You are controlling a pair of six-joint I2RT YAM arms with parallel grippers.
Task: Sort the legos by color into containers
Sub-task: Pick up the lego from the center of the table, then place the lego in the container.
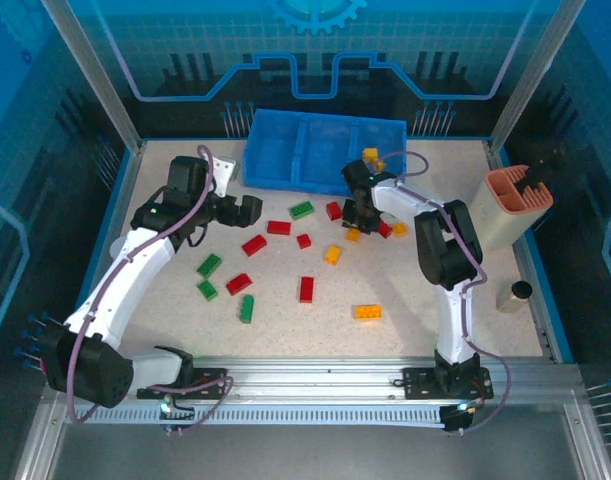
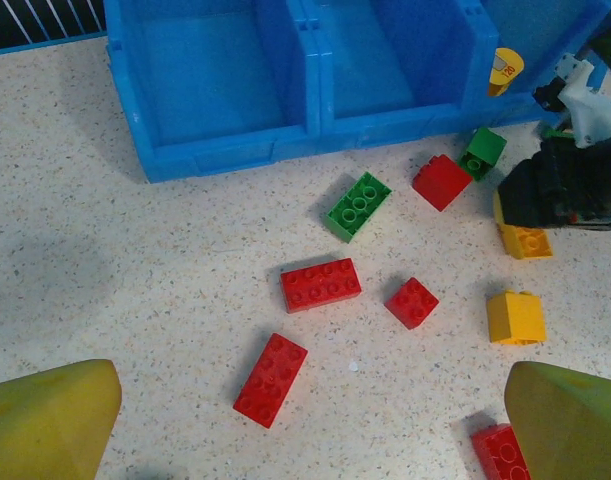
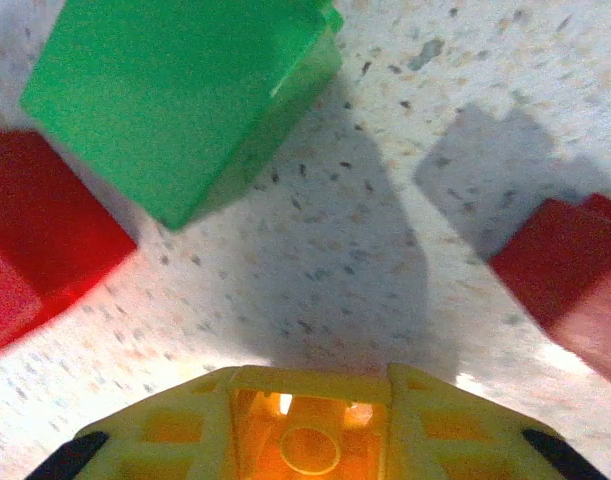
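Yellow plastic sits clamped in the right gripper [image 3: 310, 450]. Its jaws are drawn in tight on a yellow lego [image 3: 310, 425] whose hollow underside faces the wrist camera. The pinch seems to run across the side walls, a sound hold for so small a brick. Whether the brick has left the surface I cannot tell.

Close around the grip lie a green lego [image 3: 175, 100], a red lego [image 3: 35, 240] on one side and another red lego [image 3: 575, 280] on the other. None appears to touch the held piece, which is likely why it was chosen.

All this is in the far half of the table [image 1: 415, 290], right of centre and just short of the blue tray [image 2: 235, 150] that stands along the far edge. The carry to a compartment should therefore be brief.

The left gripper [image 2: 310, 425] hangs spread as wide as it goes and holds nothing. It is over the table's left-centre, with a long red lego [image 2: 270, 380] just below it, probably its next pick. Most bricks lie scattered across the middle of the table, so the sorting looks barely begun.
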